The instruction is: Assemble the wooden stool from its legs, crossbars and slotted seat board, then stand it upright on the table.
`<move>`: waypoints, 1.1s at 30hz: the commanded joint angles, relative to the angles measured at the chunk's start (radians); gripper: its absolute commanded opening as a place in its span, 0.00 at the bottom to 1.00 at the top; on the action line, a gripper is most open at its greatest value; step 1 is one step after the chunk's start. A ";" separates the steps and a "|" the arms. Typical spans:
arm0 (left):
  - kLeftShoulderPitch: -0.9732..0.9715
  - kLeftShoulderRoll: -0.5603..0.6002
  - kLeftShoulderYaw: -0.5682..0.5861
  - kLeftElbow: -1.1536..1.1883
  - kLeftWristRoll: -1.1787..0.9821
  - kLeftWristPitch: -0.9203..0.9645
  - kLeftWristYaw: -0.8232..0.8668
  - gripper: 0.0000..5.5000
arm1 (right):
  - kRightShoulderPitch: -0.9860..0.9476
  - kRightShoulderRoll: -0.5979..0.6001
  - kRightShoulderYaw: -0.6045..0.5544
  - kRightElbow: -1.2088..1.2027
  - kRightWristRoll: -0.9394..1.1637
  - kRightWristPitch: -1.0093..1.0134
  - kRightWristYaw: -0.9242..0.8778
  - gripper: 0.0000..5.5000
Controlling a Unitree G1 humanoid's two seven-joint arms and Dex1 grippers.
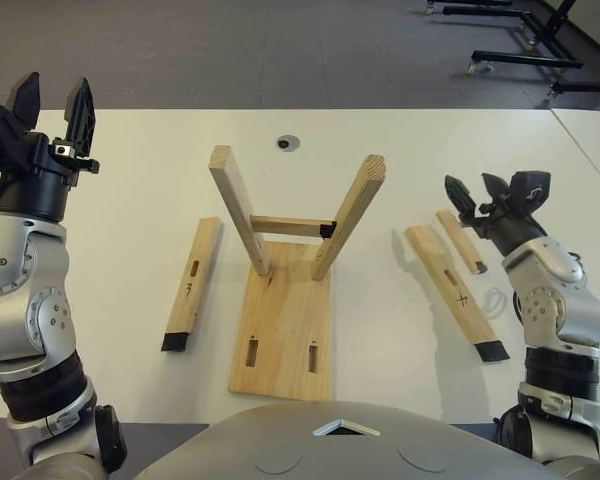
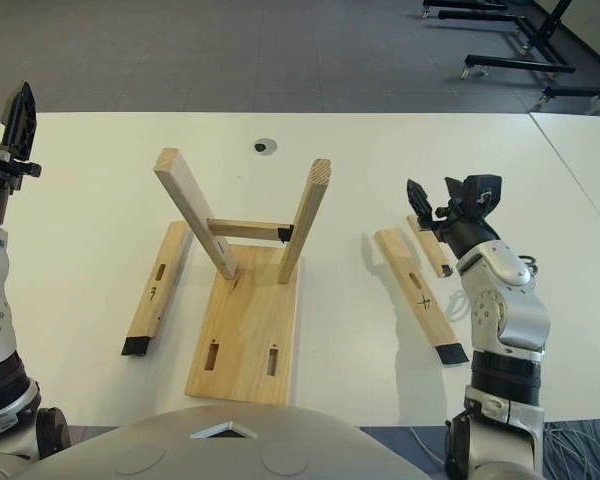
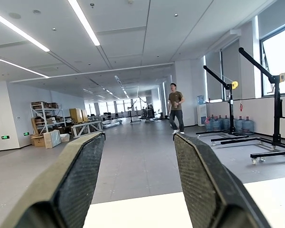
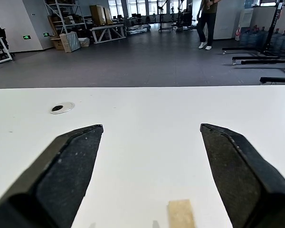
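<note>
L gripper [image 1: 52,98] is up high over the left edge of the table [image 1: 130,200]. Its fingers are part open w/ nothing btw them. In its wrist view both pads [image 3: 78,183] stand apart w/ only the room beyond, and their near ends are cut off by the frame.

R gripper [image 1: 477,192] sits low over the table's right side, also released and empty. Its fingers [image 4: 69,175] are apart in its wrist view. A pale wood end [image 4: 180,214] pokes in at the frame edge btw them, cut off, so can't tell which piece it is.

Just by the R gripper lies the short crossbar [image 1: 461,240], flat on the table. Its far end runs under the fingertips in the head view, but they're well above it, not touching. Right beside it is the right loose leg [image 1: 455,295], flat, black tip toward the robot. It has a slot and a pen mark mid-length, too small to read. A white cable [image 1: 495,300] is partly hidden behind the R forearm.

In the centre the seat board [image 1: 285,325] lies flat. The left upright leg [image 1: 238,205] and right upright leg [image 1: 352,212] stand at its far end, tops splayed apart. The fitted crossbar [image 1: 290,227] bridges them, w/ a dark bit at its right end. How deep the feet sit in the board is hard to make out. Two near slots [image 1: 254,350] are open.

The left loose leg [image 1: 192,285] lies flat, apart from the board's left side, black tip near the robot. A round cap [image 1: 287,143] sits in the table further back. On the floor beyond, wheeled frames [image 1: 525,58] are cut off at the top edge.
</note>
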 commanded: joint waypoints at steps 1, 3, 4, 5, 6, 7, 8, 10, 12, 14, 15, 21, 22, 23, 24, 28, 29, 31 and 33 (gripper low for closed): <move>0.004 0.004 -0.004 -0.009 0.015 -0.005 0.005 0.48 | -0.083 -0.079 0.018 0.063 -0.050 0.002 0.033 0.69; 0.025 -0.005 0.004 -0.029 0.019 -0.005 0.017 0.48 | -0.045 -0.116 0.048 0.047 -0.071 0.042 0.067 0.69; 0.037 -0.012 0.005 -0.040 0.020 -0.005 0.024 0.48 | -0.016 -0.134 0.059 0.041 -0.082 0.063 0.081 0.69; 0.047 -0.018 0.005 -0.052 0.021 -0.004 0.031 0.48 | 0.006 -0.146 0.066 0.039 -0.089 0.076 0.095 0.69; 0.058 -0.026 0.004 -0.061 0.022 -0.003 0.036 0.48 | 0.035 -0.160 0.071 0.037 -0.102 0.084 0.103 0.69; 0.069 -0.033 0.003 -0.073 0.024 -0.002 0.042 0.48 | 0.056 -0.169 0.073 0.039 -0.110 0.092 0.112 0.69; 0.082 -0.041 0.004 -0.083 0.025 -0.001 0.047 0.48 | 0.074 -0.178 0.079 0.043 -0.120 0.094 0.122 0.69; 0.097 -0.052 -0.001 -0.093 0.030 -0.003 0.053 0.48 | 0.096 -0.185 0.083 0.060 -0.141 0.095 0.126 0.69; 0.102 -0.058 -0.007 -0.099 0.033 -0.004 0.057 0.48 | 0.115 -0.189 0.090 0.063 -0.153 0.108 0.133 0.69; 0.101 -0.059 -0.013 -0.100 0.036 -0.004 0.060 0.48 | 0.131 -0.189 0.100 0.055 -0.161 0.127 0.140 0.69; 0.098 -0.059 -0.016 -0.098 0.036 -0.005 0.061 0.48 | 0.139 -0.190 0.109 0.060 -0.169 0.133 0.145 0.69; 0.088 -0.055 -0.029 -0.086 0.036 -0.009 0.056 0.48 | 0.155 -0.181 0.155 0.126 -0.202 0.191 0.158 0.61; 0.087 -0.054 -0.030 -0.084 0.035 -0.008 0.055 0.48 | 0.152 -0.178 0.165 0.138 -0.208 0.197 0.160 0.57; 0.084 -0.052 -0.033 -0.081 0.035 -0.008 0.053 0.48 | 0.152 -0.175 0.171 0.144 -0.212 0.201 0.161 0.53; 0.083 -0.051 -0.032 -0.082 0.034 -0.006 0.053 0.48 | 0.150 -0.171 0.175 0.151 -0.211 0.205 0.163 0.50; 0.081 -0.044 -0.025 -0.077 0.030 -0.002 0.049 0.48 | 0.150 -0.166 0.180 0.181 -0.212 0.188 0.169 0.34; 0.079 -0.042 -0.023 -0.074 0.029 -0.002 0.048 0.48 | 0.149 -0.165 0.179 0.190 -0.213 0.180 0.170 0.30; 0.076 -0.040 -0.019 -0.071 0.028 -0.001 0.048 0.48 | 0.133 -0.156 0.177 0.212 -0.211 0.155 0.168 0.24; 0.068 -0.035 -0.017 -0.062 0.027 -0.001 0.045 0.48 | 0.118 -0.137 0.166 0.230 -0.201 0.128 0.160 0.24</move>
